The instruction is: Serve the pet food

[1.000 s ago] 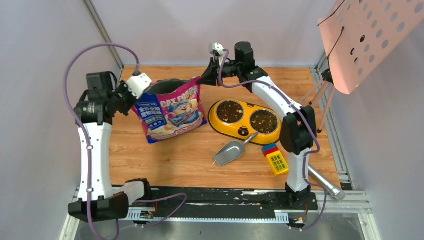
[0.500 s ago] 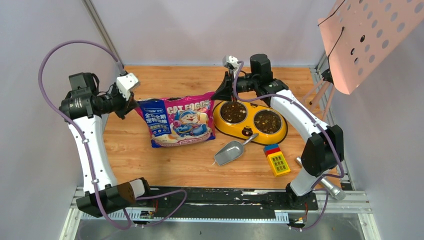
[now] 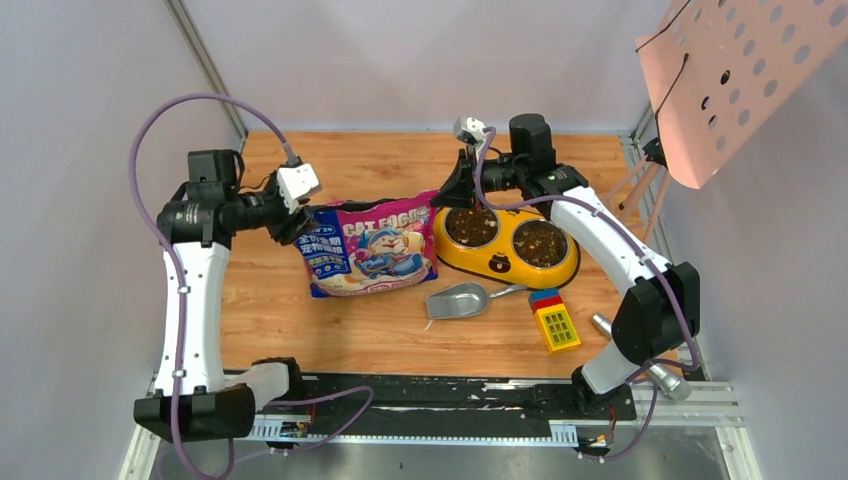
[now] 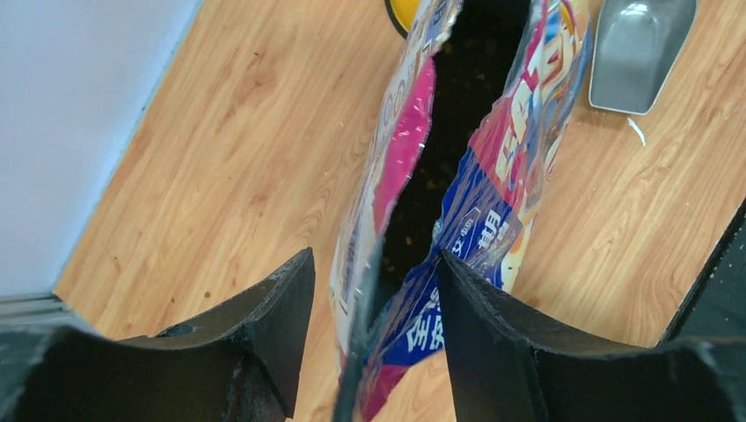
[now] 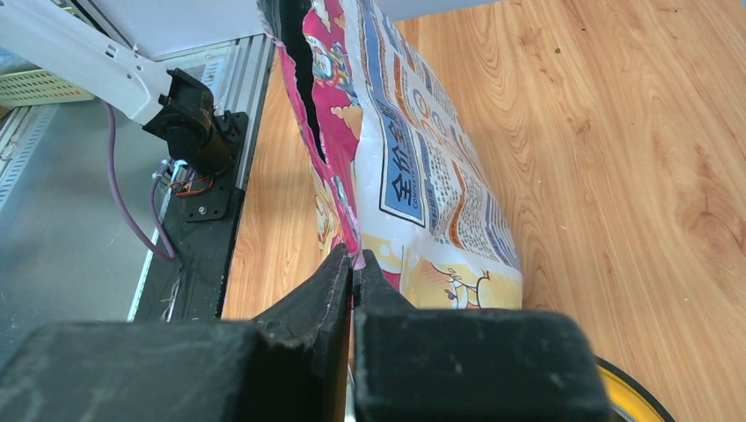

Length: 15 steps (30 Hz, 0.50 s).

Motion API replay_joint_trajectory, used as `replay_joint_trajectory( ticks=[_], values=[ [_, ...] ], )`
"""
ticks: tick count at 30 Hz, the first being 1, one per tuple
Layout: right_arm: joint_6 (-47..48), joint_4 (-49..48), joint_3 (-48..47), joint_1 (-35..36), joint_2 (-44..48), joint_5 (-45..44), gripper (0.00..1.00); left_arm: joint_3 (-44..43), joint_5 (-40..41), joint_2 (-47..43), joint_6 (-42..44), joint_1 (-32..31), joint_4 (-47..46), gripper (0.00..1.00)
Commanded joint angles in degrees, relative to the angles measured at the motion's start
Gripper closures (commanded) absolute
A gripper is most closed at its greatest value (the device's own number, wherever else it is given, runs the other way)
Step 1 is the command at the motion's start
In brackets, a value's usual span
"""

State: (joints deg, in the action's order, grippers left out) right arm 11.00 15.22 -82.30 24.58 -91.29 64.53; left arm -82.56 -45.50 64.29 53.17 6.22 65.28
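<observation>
Swung back in toward the bag (image 3: 375, 250), the left gripper (image 4: 369, 262) stands wide open astride its near end, dark kibble (image 4: 475, 61) visible inside. The right gripper (image 5: 354, 259) pinches the opposite edge tight, the kibble-filled feeder (image 3: 500, 268) just beside it.

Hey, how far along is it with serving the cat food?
Done: both bowls of the yellow feeder hold kibble. In hand: the right claw pinches one top corner of the open bag; the left claw straddles the other. Left, probably: set the bag down and let go. The scoop lies beside the feeder.
</observation>
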Motion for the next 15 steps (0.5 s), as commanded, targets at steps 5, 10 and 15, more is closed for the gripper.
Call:
replay_joint_trajectory(
  ticks=[5,10,15],
  values=[
    [1.78,0.34,-2.82,-1.66,4.36,-0.1,1.0,-7.72,3.97,6.95,8.38,-1.82,6.29,0.67],
    [1.41,1.23,-3.41,-4.44,3.87,0.44,1.0,-9.82,5.16,6.26,11.75,-1.78,9.61,1.0],
    [8.22,5.32,-9.06,-2.62,1.16,-1.02,0.92,-10.83,0.7,6.95,10.38,-1.81,12.86,1.0]
  ],
)
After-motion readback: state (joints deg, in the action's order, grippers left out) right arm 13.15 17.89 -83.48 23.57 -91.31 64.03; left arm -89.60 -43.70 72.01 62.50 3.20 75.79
